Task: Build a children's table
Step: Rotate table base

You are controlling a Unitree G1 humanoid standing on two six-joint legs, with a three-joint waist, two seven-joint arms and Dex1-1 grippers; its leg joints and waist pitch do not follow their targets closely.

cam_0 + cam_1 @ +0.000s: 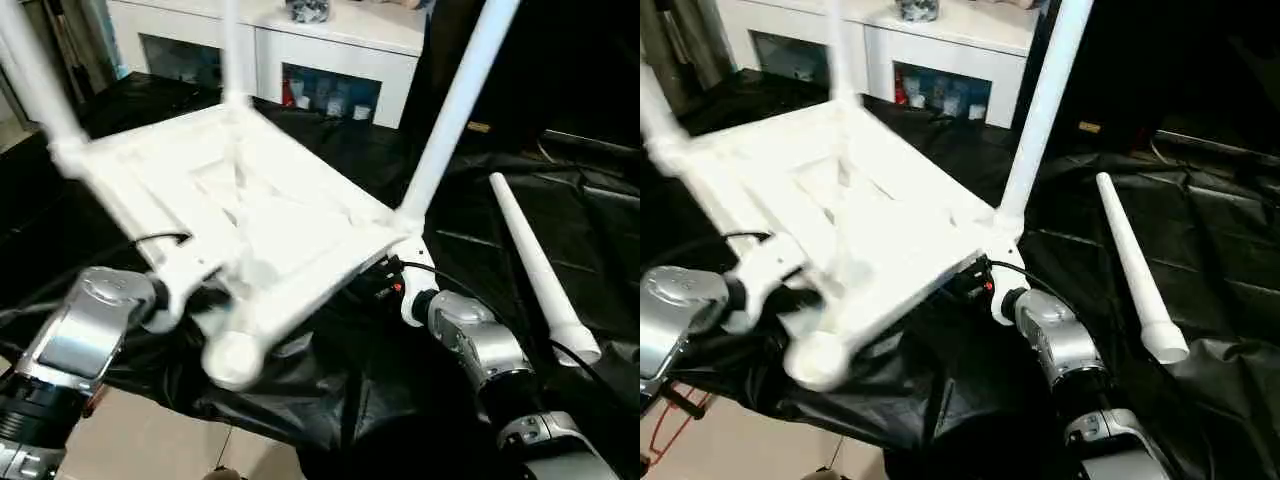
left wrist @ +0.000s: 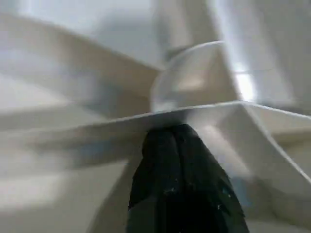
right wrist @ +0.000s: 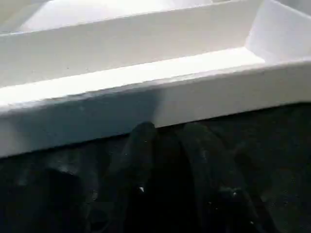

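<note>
With three legs socketed and upright, tabletop (image 1: 250,215) inverted and tilted on the black-draped table (image 1: 560,200), near corner socket (image 1: 232,358) empty. Left gripper (image 2: 177,141) closed narrow against the near-left rim; right gripper (image 3: 167,133) at the near-right rim, grip unclear. Fourth leg (image 1: 540,265) loose at right, long axis near-to-far, nearer the right arm.

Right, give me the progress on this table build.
Done: three legs stand in corner sockets of the upturned tabletop. In hand: the left gripper, jaws shut, meets a tabletop rib, and the right gripper reaches the tabletop's edge; whether either actually grips it, I cannot tell. Left: the fourth leg lies loose on the black cloth, and the near corner socket is empty.
</note>
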